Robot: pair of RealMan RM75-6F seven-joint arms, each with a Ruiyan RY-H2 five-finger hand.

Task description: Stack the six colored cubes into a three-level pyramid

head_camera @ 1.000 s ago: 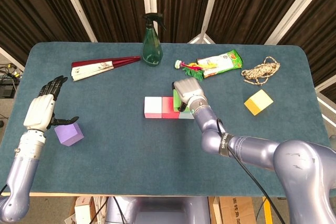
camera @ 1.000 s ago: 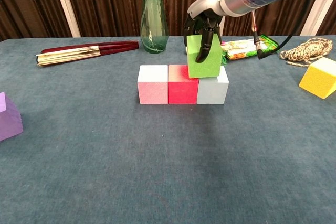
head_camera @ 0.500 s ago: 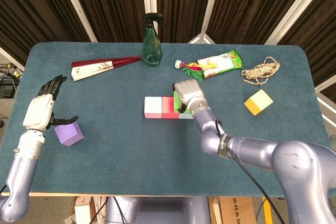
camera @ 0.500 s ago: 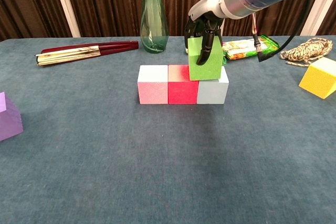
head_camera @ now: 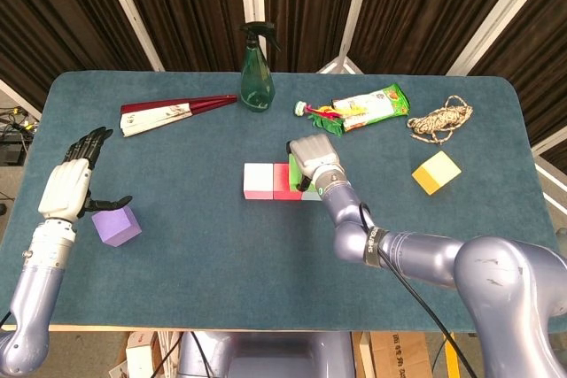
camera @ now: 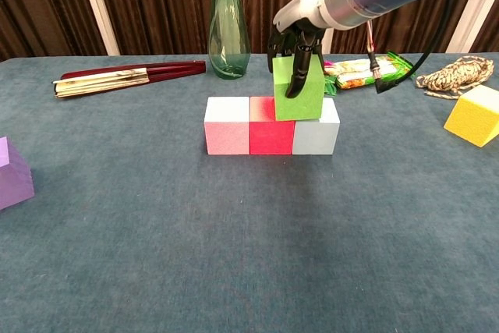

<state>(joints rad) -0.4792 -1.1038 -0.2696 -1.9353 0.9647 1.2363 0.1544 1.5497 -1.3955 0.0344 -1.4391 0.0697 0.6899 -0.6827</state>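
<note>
While the base row of three foam cubes stands complete on the blue-green cloth table (camera: pixel 117 216), the second level is being started. Taking the red foam cube (camera: pixel 270 135) at the row's middle as landmark, the pink foam cube (camera: pixel 227 133) touches its left side and the pale blue foam cube (camera: pixel 316 135) its right. The right hand (camera: pixel 296 33) grips the green foam cube (camera: pixel 298 88) from above, fingers closed down its faces, over the seam just right of the landmark; whether it rests fully on the row cannot be told. The left hand (head_camera: pixel 69 186) is empty, fingers spread, beside the purple foam cube (head_camera: pixel 117 225), far left of the landmark. The yellow foam cube (camera: pixel 473 115) lies far right. Judged next: level the green cube, release, withdraw without nudging the row.
</note>
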